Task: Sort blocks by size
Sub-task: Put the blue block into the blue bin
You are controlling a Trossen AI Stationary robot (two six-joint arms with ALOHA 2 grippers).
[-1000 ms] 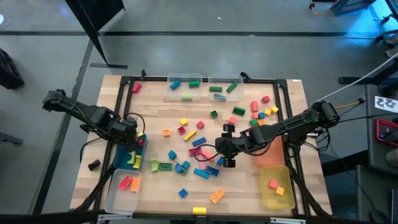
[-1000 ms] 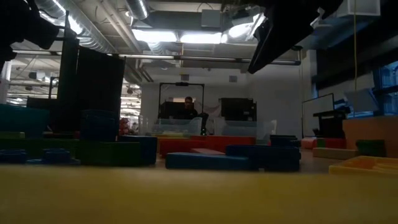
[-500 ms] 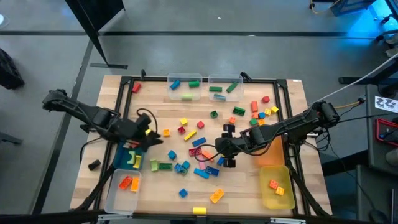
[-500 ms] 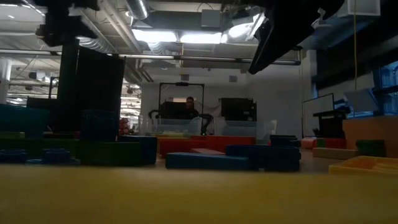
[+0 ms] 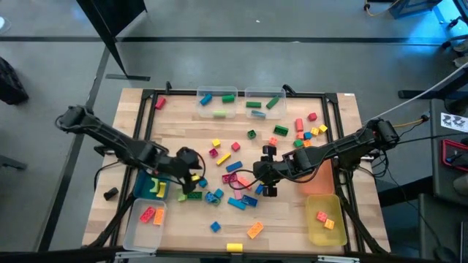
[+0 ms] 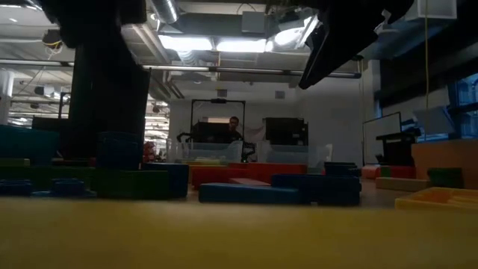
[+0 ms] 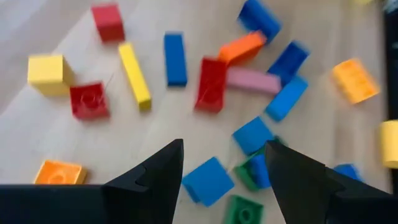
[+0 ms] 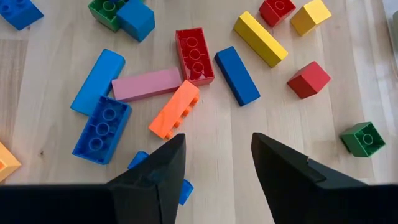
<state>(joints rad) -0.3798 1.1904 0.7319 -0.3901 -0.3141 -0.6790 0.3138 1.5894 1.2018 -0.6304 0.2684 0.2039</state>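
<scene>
Left gripper (image 5: pixel 191 169) is hovering open, gripping nothing, over blocks (image 5: pixel 232 177) lying mid-table. Right gripper (image 8: pixel 216 163) is also sitting open and unloaded; its wrist view is showing a pink bar (image 8: pixel 147 84) lying crosswise beside a red brick (image 8: pixel 194 55), detail the low view is probably hiding in shadow. Bare wood is lying between pile and front edge.

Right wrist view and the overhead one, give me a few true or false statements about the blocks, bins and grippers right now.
1. The pink block touches the red studded block. True.
2. The right gripper holds the orange block. False: its fingers are open and empty.
3. The yellow bin is empty. False: it holds small blocks.
4. The left gripper is open above loose blocks. True.
</scene>
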